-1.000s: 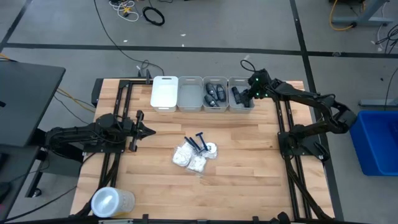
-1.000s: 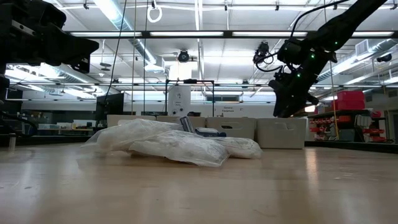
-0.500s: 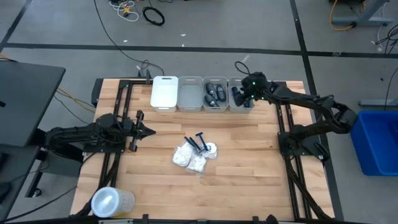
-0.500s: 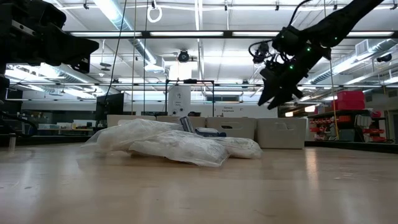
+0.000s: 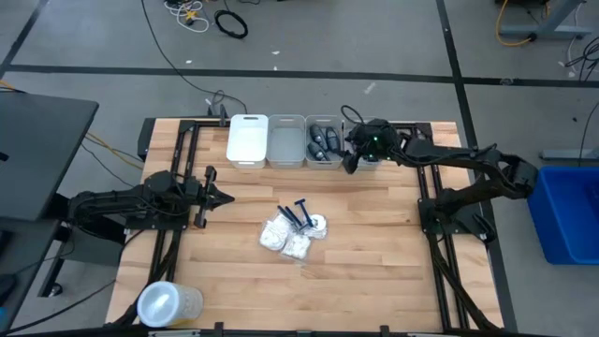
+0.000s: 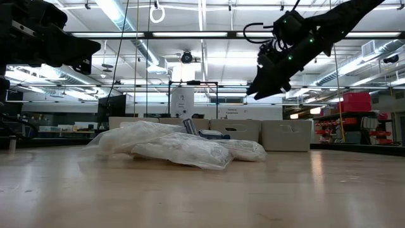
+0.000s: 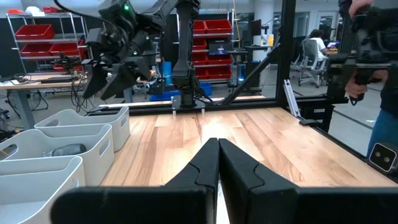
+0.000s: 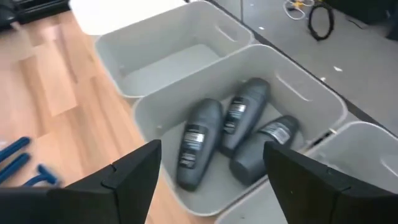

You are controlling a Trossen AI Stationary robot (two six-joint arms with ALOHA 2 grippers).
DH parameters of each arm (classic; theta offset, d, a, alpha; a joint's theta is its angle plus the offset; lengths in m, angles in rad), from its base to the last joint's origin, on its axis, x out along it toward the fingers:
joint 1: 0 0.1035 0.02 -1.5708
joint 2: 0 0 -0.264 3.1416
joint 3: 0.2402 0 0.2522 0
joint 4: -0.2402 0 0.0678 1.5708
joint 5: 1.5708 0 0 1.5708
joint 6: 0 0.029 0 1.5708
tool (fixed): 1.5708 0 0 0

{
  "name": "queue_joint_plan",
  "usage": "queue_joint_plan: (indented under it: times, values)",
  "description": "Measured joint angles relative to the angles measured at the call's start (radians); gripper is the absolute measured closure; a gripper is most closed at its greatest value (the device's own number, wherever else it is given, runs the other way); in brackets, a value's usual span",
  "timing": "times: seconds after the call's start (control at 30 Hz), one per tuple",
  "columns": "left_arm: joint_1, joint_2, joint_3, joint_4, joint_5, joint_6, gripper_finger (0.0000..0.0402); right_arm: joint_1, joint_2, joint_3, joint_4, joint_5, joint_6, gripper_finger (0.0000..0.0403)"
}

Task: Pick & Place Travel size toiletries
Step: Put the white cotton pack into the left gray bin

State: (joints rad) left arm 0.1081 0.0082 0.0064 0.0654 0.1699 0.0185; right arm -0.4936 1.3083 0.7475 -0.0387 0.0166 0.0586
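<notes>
The travel size toiletries lie in a heap (image 5: pixel 295 229) mid-table: white crinkly packets (image 6: pixel 180 147) with dark blue razors (image 5: pixel 299 213) on top. Three dark oblong bottles (image 8: pixel 233 134) lie in the third grey bin (image 5: pixel 324 142) at the far edge. My right gripper (image 8: pixel 211 186) hangs open above that bin's right side (image 5: pixel 352 155), slanting down, with nothing between its fingers. At the table's left, my left gripper (image 5: pixel 221 197) is shut and level, with nothing in it (image 7: pixel 217 163).
Four bins line the far edge: a white one (image 5: pixel 248 140), an empty grey one (image 5: pixel 286 140), the bottle bin, and a fourth (image 5: pixel 367 157) mostly under my right arm. A clear round tub (image 5: pixel 168 304) stands at the near left corner. Bare wood surrounds the heap.
My right gripper has swung from above the far-right bin toward the table's left, to above the bottle bin, rising a little. It has tipped from pointing steeply down to a shallower slant.
</notes>
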Motion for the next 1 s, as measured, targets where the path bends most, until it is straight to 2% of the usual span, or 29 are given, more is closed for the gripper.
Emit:
queue_joint_plan:
  times: [0.4, 1.0]
  values:
    - [0.0, 0.0, 0.0, 0.0, 0.0, 0.0, 0.0385, 0.125, 0.0, 0.0, -0.005, 0.016, -0.018, 0.0132]
    - [0.0, 0.0, 0.0, 0.0, 0.0, 0.0, 0.0386, 0.223, 0.014, 0.0, 0.011, 0.001, -0.014, 0.016]
